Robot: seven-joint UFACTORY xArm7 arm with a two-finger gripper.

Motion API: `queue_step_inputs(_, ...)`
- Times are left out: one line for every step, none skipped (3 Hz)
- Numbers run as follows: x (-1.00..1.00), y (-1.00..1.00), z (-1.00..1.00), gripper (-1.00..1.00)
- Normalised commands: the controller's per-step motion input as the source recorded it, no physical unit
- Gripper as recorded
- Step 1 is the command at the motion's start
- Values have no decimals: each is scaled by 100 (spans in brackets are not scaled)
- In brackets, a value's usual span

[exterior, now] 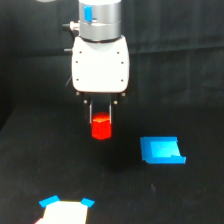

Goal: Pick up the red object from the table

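The red object (101, 129) is a small stubby block with an orange-tinted top, just left of the middle of the exterior view. My gripper (100, 119) hangs straight down from its white body (100, 62). Its two dark fingers (90, 112) press on the upper sides of the block, one on each side, shut on it. The block's lower half shows below the fingertips. I cannot tell whether it rests on the black table (40, 165) or hangs just above it.
A bright blue tray-like piece (161, 150) lies on the table to the exterior view's right of the block. A white piece with blue corners (65, 211) sits at the bottom edge, left of centre. A dark backdrop stands behind.
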Motion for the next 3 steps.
queue_step_inputs(1, -66, 41, -70)
queue_step_inputs(8, 5, 11, -89)
queue_step_inputs(61, 10, 32, -100)
